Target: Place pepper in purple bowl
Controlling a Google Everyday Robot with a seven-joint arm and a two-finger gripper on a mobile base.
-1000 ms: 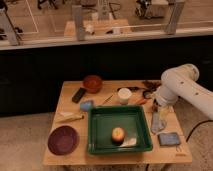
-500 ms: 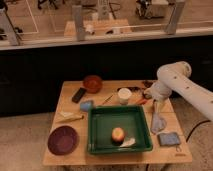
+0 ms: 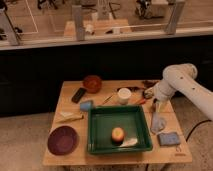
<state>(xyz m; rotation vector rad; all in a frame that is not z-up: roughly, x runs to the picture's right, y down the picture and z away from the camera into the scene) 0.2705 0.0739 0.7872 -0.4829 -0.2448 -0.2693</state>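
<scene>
Fingers (image 3: pixel 148 95) hang open, empty, just beside pepper (image 3: pixel 141 102), far from purple bowl (image 3: pixel 62 140).

Counting what's sitting on the tabletop (image 3: pixel 100 159) right now. I'm seeing two bowls, one purple bowl (image 3: pixel 62 140) and one orange-brown bowl (image 3: pixel 92 83). There's one green tray (image 3: pixel 95 131) with one round orange fruit (image 3: pixel 118 134) lying in it. Then one white cup (image 3: pixel 124 95), one slim pepper (image 3: pixel 142 101), one black flat thing (image 3: pixel 78 94), one small blue thing (image 3: pixel 86 105), one blue cloth (image 3: pixel 168 138) and one grey cloth-like thing. One gripper (image 3: pixel 149 94) is hanging over the right-rear part, just beside the pepper, fingers standing apart.
</scene>
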